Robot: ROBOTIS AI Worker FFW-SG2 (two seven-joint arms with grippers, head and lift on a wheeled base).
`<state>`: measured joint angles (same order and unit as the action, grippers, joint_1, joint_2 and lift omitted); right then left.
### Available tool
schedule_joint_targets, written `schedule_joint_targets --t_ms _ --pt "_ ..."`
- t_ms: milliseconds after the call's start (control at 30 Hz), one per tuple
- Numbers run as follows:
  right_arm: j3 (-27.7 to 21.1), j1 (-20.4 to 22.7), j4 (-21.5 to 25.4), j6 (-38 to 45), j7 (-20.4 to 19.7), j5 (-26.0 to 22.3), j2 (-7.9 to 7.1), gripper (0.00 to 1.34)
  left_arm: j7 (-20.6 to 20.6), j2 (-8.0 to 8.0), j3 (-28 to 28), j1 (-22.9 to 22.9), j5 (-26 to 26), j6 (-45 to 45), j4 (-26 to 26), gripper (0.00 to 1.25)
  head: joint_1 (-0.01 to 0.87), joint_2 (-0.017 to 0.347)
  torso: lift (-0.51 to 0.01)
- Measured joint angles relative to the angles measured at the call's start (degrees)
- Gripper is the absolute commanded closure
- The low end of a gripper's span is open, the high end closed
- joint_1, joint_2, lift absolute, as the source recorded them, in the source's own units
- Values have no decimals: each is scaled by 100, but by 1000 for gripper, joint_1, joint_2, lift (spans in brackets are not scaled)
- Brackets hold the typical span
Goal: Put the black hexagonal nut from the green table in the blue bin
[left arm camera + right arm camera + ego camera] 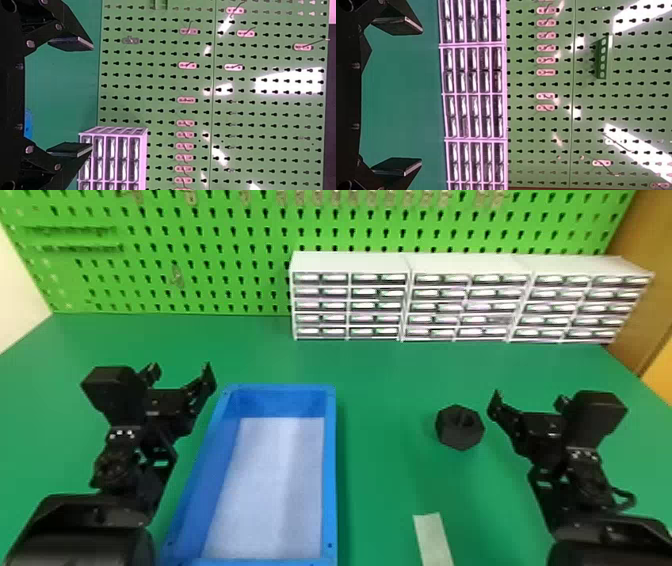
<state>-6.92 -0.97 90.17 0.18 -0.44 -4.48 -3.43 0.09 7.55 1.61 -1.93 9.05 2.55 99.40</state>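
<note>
The nut [459, 439] sits on the desk [390, 390], to the right of the bin [329, 470] and, in the head view, just beside the right claw [529, 396]. That claw stands open and empty, its two fingers well apart; the left claw [180, 366], over by the bin's other side, is spread and empty too. The nut looks chunky and rigid, dull black like moulded or printed plastic, so I would guess it is light for its bulk and hard to damage; if it is metal, expect more weight. The matt faces should give fair grip, though flat fingers set across two corners could make it twist or squirt out. Best to take it low on a pair of opposite flats, squared up before squeezing, and leave the hole in its top alone. The right claw seems the natural one for the job. As for surfaces, the desk is smooth, even green; the bin is a long box with glossy blue walls, a flat rim and a paler, whitish floor. A pale flat strip [434, 540] lies nearer the robot. Behind stand boxy white drawers [350, 262] with shiny fronts, against a green pegboard [200, 292] punched with keyhole slots and hung with small hooks [187, 65].
</note>
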Motion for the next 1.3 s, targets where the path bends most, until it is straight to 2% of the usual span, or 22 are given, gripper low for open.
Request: schedule_joint_targets --t_ms 867,1067,1300 --pt "-17 -64 0 148 0 -4 -11 131 0 1 7 0 0 0 0 366 686 52 -97" --pt "-73 -327 21 595 240 15 -43 134 0 1 14 -8 0 0 0 366 686 52 -97" --pt "-91 -858 50 1698 537 107 -105 136 0 1 37 -28 2 0 0 366 686 52 -97"
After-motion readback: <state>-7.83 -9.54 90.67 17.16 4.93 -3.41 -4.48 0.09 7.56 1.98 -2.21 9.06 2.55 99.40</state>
